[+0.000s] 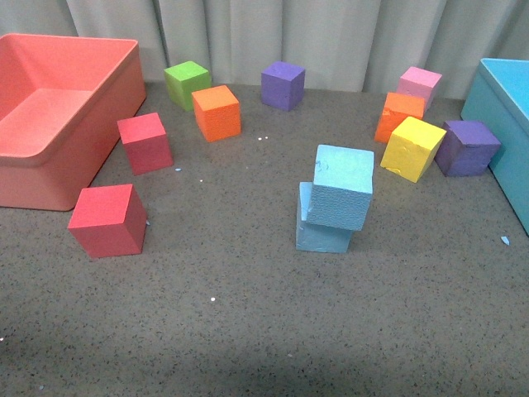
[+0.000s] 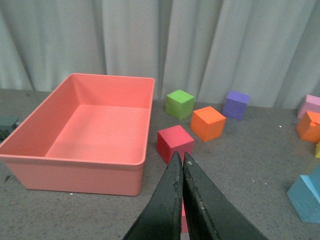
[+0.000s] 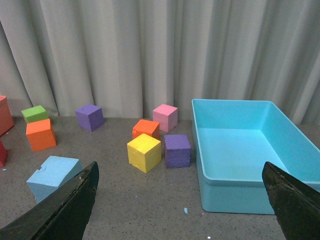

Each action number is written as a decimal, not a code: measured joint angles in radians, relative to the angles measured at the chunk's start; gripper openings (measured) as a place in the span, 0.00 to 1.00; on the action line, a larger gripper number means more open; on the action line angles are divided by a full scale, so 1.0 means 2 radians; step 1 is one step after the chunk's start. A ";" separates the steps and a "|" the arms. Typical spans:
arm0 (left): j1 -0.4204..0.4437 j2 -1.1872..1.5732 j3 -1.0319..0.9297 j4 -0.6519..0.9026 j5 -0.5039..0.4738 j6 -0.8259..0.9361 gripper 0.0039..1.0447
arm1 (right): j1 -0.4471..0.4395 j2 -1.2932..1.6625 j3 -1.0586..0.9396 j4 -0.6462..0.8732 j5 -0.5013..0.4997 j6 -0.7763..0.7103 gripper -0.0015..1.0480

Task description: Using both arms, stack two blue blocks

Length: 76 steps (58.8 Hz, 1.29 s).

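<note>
Two blue blocks (image 1: 335,198) stacked, upper one tilted; two red cubes (image 1: 108,220), two orange, two purple. Left gripper (image 2: 182,162) jaws pressed together; right gripper (image 3: 180,200) jaws spread.

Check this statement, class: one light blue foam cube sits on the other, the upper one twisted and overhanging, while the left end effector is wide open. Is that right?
Not quite. The left end effector is shut, its fingers pressed together in the left wrist view. The rest holds: in the front view the upper blue cube sits twisted and overhanging on the lower blue cube.
</note>
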<state>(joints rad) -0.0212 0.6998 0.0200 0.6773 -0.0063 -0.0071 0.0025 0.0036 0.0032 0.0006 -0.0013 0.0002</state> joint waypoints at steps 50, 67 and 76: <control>0.009 -0.232 -0.001 -0.219 0.002 0.000 0.03 | 0.000 0.000 0.000 0.000 0.000 0.000 0.91; 0.009 -0.298 0.000 -0.298 0.002 0.000 0.03 | 0.000 0.000 0.000 0.000 0.000 0.000 0.91; 0.009 -0.347 0.000 -0.337 0.002 0.001 0.03 | 0.000 0.000 0.000 0.000 0.000 0.000 0.91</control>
<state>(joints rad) -0.0029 0.0059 0.0193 0.0029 -0.0025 -0.0059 0.0025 0.0036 0.0032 0.0006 -0.0006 0.0002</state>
